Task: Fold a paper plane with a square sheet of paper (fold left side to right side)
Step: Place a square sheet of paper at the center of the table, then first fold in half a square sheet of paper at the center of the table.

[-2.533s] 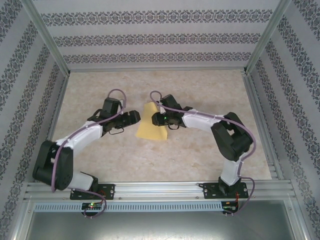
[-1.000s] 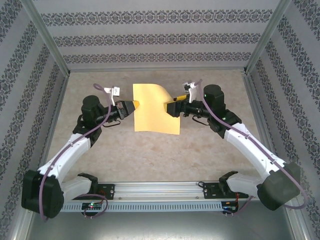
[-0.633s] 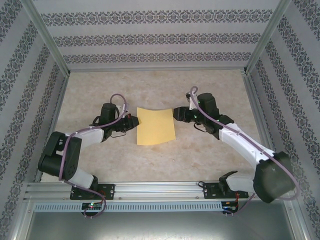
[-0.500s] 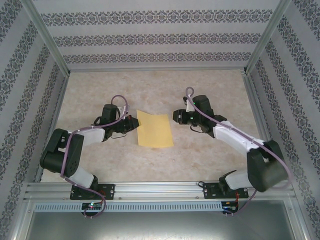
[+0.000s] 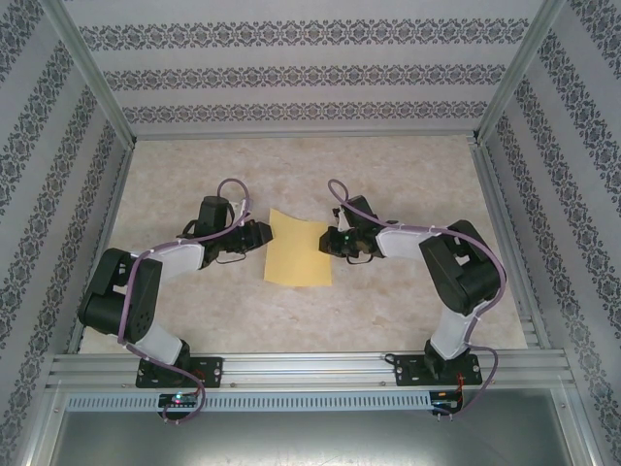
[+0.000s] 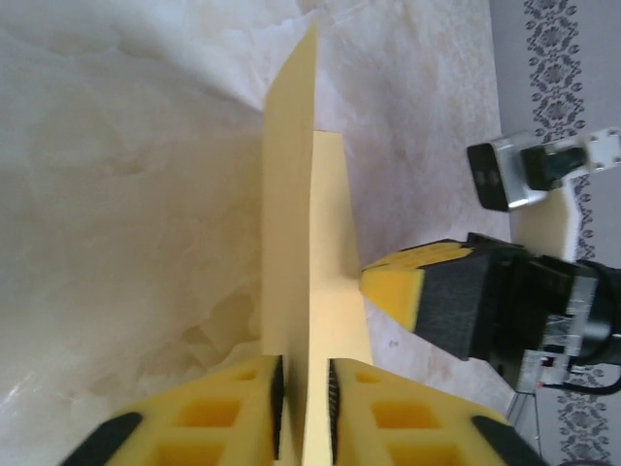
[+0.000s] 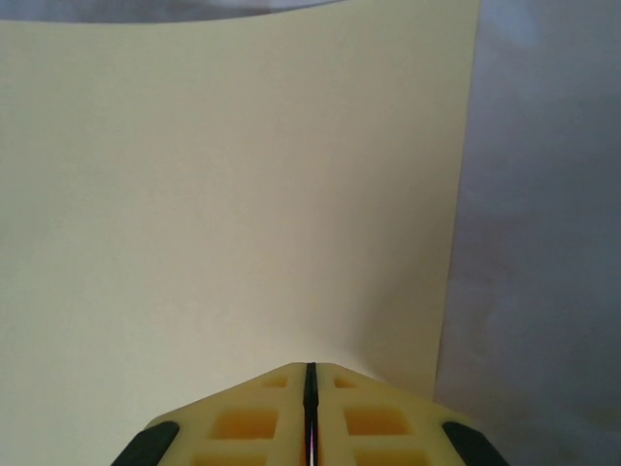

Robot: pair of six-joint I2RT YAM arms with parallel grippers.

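Observation:
The square sheet of paper point(image 5: 299, 254) is yellow-orange and lies mid-table between both arms. In the left wrist view the sheet point(image 6: 335, 252) has one layer flat on the floor and a flap standing upright. My left gripper point(image 5: 264, 234) is at the sheet's left edge. Its jaws point(image 6: 305, 398) stand slightly apart, so it is open, with the upright flap running between the pads. My right gripper point(image 5: 330, 241) is at the sheet's right edge, and its fingers point(image 6: 403, 289) touch the flat layer. The right gripper point(image 7: 310, 374) is shut, the sheet point(image 7: 243, 194) spreading broad before its tips.
The beige marbled floor point(image 5: 388, 311) is boxed in by aluminium rails, one along the left point(image 5: 109, 209) and one along the front point(image 5: 310, 367). Patterned walls point(image 5: 310, 78) rise behind and at both sides. Both arms' elbows fold back toward the front rail.
My right arm has drawn in; its gripper slid left onto the sheet's right edge and shut. The left jaws have closed most of the way. The sheet's left part has risen.

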